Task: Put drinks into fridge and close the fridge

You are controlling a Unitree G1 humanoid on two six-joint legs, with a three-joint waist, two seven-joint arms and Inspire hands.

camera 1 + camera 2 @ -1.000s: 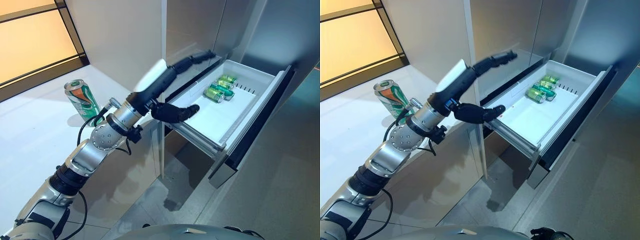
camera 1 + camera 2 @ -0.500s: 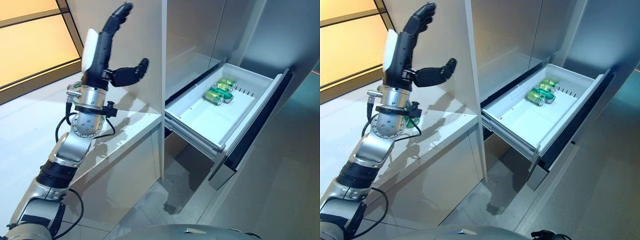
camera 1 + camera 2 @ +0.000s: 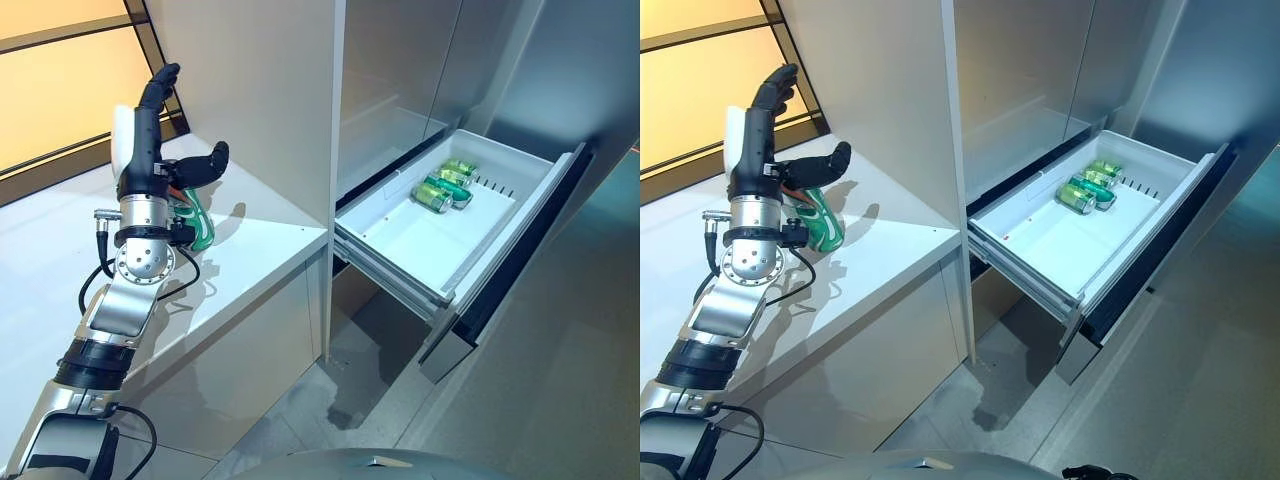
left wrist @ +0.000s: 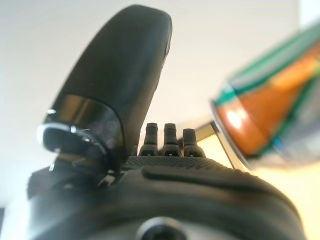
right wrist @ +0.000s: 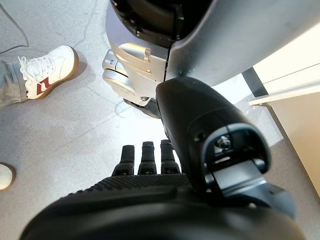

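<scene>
A green and orange drink can (image 3: 192, 214) stands upright on the white counter (image 3: 250, 250); it also fills the edge of the left wrist view as the can (image 4: 272, 117). My left hand (image 3: 145, 150) is raised right beside the can, open, fingers straight up and thumb reaching over the can without closing on it. The fridge drawer (image 3: 450, 215) is pulled out at the right, with several green cans (image 3: 440, 185) lying at its back. My right hand (image 5: 165, 165) shows only in its own wrist view, hanging open over the floor and holding nothing.
A tall white cabinet panel (image 3: 270, 100) rises between the counter and the drawer. The drawer's dark front (image 3: 510, 270) juts into the grey floor space. A person's white and red shoe (image 5: 42, 70) stands on the floor near my right hand.
My left arm has swung from the drawer side back over the counter beside the can, still open. The cans in the drawer have not moved.
</scene>
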